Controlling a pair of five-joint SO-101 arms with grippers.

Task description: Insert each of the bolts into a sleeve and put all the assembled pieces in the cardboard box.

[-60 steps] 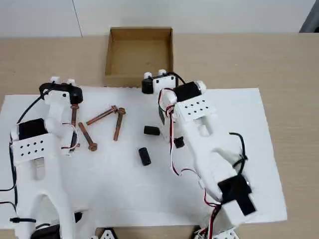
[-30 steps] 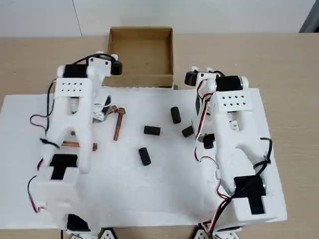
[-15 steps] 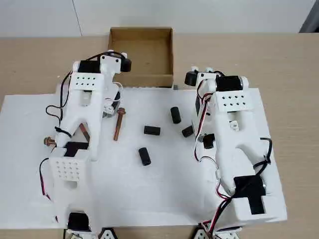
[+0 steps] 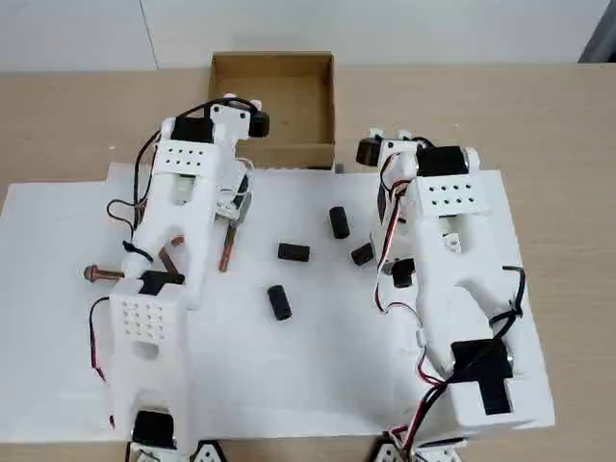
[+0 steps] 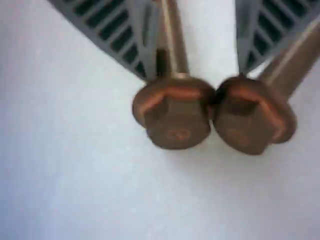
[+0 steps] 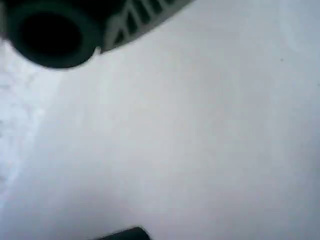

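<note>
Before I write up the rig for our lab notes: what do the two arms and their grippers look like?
The left arm and right arm are both blocky white shells with black motors, dotted hole panels and loose red, black and white wires. The left gripper has grey fingers with dark ribbed slots.

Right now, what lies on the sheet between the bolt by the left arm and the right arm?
Loose black sleeves lie between bolt and right arm, in the high view.

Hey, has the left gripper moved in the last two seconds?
Yes. The left gripper has shifted right across the white sheet, closer to the cardboard box.
</note>
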